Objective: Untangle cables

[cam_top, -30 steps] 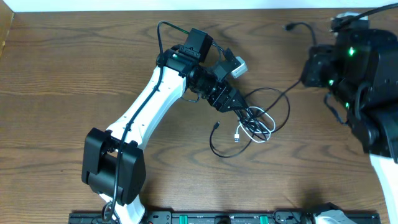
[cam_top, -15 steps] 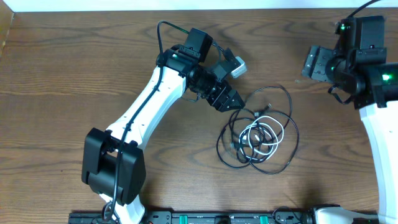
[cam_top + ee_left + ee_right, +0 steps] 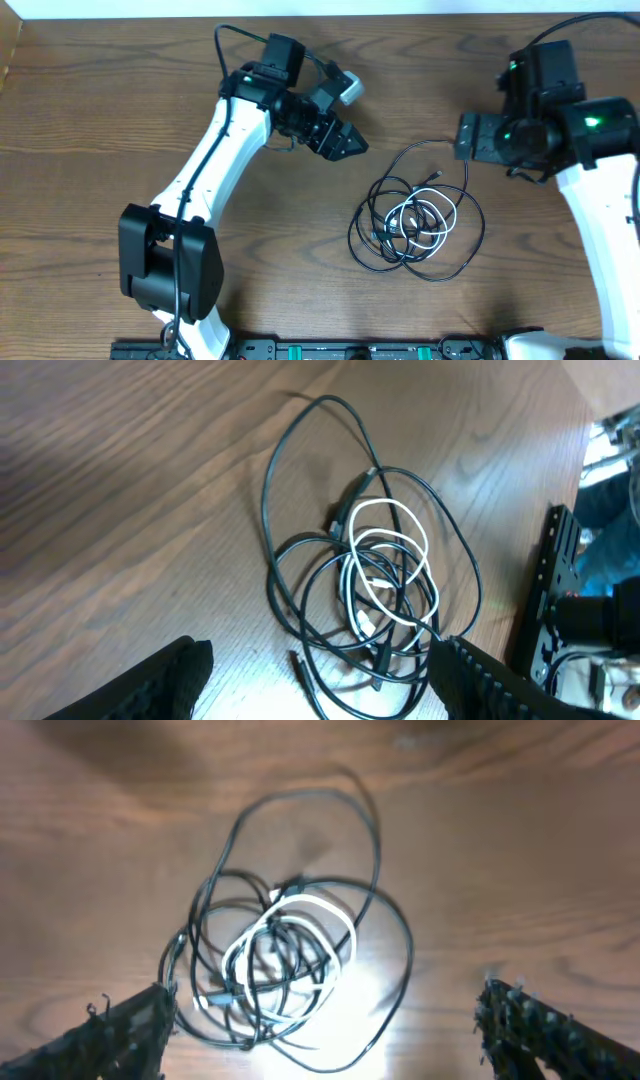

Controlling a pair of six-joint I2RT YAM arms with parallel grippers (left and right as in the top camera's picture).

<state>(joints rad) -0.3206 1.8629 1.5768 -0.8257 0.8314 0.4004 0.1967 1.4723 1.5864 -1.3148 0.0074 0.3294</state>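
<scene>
The cables [image 3: 415,222] lie in one loose tangle on the wooden table, right of centre: black loops wound around a white cord [image 3: 425,218]. My left gripper [image 3: 347,142] hovers open up and to the left of the pile, touching nothing. In the left wrist view the cables [image 3: 330,560] lie ahead of the left gripper [image 3: 320,695], with the lowest black loops between its spread fingers. My right gripper [image 3: 474,139] hangs open just right of the pile's top loop. The right wrist view looks down on the cables [image 3: 225,885] and white cord [image 3: 335,915], above the empty right gripper [image 3: 330,1040].
A black equipment rail [image 3: 330,351] runs along the table's front edge and also shows at the right of the left wrist view as a black rail [image 3: 545,590]. Bare wood [image 3: 90,120] spreads to the left of the left arm.
My right gripper opened and let go of the cable it held raised; the cables dropped into a loose pile. The left gripper drew back up-left, and the right arm swung in toward the pile.
</scene>
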